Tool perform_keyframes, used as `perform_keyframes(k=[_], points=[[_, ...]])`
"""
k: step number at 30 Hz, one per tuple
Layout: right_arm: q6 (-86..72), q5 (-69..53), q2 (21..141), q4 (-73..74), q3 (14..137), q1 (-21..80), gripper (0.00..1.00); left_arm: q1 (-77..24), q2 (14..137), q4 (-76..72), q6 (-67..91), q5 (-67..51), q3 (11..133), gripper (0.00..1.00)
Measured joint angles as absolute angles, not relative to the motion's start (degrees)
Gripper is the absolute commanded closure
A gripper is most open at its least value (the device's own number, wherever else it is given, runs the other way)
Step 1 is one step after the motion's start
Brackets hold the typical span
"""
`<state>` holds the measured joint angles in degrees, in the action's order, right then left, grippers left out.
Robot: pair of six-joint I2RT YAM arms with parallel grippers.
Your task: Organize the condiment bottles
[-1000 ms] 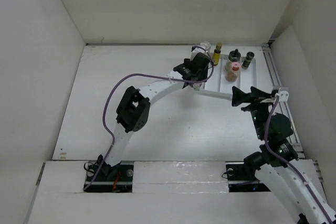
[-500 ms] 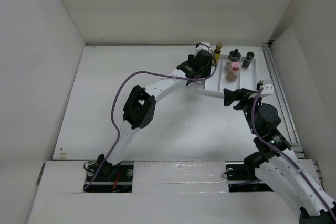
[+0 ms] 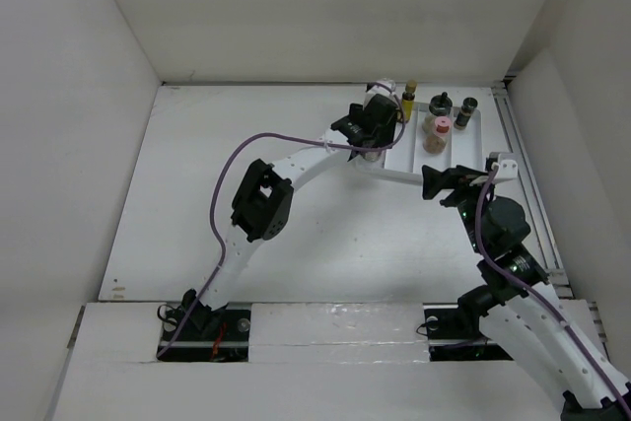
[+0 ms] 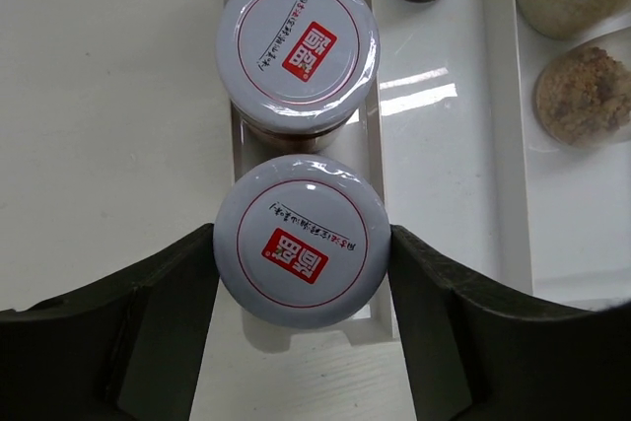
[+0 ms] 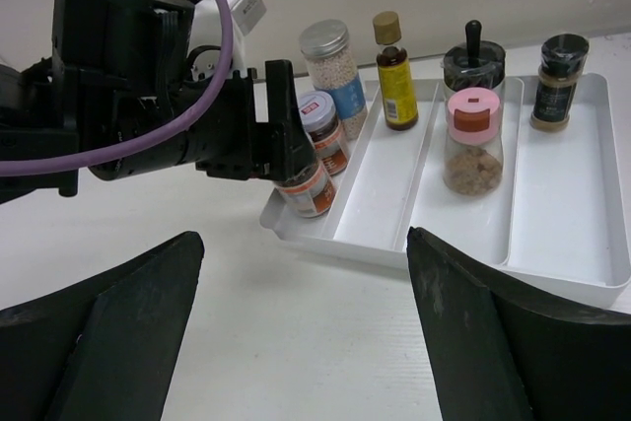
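Observation:
My left gripper (image 4: 301, 263) is letting go of a white-lidded jar with a red logo (image 4: 301, 253), upright at the near end of the left slot of the white divided tray (image 4: 434, 175). A matching jar (image 4: 298, 46) stands just behind it, then the blue-labelled jar (image 5: 330, 71). The amber yellow-labelled bottle (image 5: 394, 71), the pink-lidded beige jar (image 5: 471, 140) and two black-capped jars (image 5: 473, 61) (image 5: 555, 81) stand in the other slots. My right gripper (image 5: 304, 244) is open and empty, in front of the tray's near edge (image 3: 431, 182).
White walls enclose the table (image 3: 296, 234) on three sides. A metal rail (image 3: 523, 155) runs along the right edge beside the tray. The left arm's purple cable (image 3: 222, 175) loops over the table's left half.
My left gripper has moved a little farther back and right with the jar, onto the tray's left slot. My right gripper has moved only slightly left and down in front of the tray's near edge.

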<state>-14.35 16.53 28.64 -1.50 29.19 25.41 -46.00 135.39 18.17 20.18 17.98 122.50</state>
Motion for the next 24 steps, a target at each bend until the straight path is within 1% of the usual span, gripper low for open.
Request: perform_keyframes(k=[1,4,5,8,9,11,14,17,21,24], points=[[-14.33,16.53,28.71,-1.50,29.19,25.41,0.10,-46.00,135.44,18.20,20.16,17.96,122.50,0.31],[-14.35,16.51,29.08,-1.48,29.19,25.41,0.10,-46.00,135.44,17.67,20.03,17.82,122.52,0.25],[-14.35,16.51,29.21,-1.48,29.19,25.41,0.10,-46.00,135.44,17.63,20.01,17.76,122.52,0.20],[-14.35,16.51,29.30,-1.48,29.19,25.41,0.10,-46.00,135.44,17.45,19.90,17.47,122.50,0.10],[-14.35,16.51,29.28,-1.48,29.19,25.41,0.10,-46.00,135.41,17.28,19.92,17.39,122.50,0.05],[-14.33,16.51,29.30,-1.48,29.19,25.41,0.10,-46.00,135.24,17.10,19.90,16.71,122.48,0.00],[-14.35,16.51,29.28,-1.48,29.19,25.41,0.10,-46.00,133.62,16.73,19.88,15.31,121.47,0.00],[-14.35,16.43,29.28,-1.50,29.19,25.41,0.10,-46.00,127.98,15.81,19.88,14.06,117.73,0.00],[-14.35,14.87,29.39,-1.63,29.19,25.41,0.10,-46.00,114.96,13.30,19.86,13.56,111.61,0.00],[-14.33,13.08,30.52,-2.04,29.21,25.41,0.10,-46.04,101.36,10.44,20.01,15.68,107.26,0.00]])
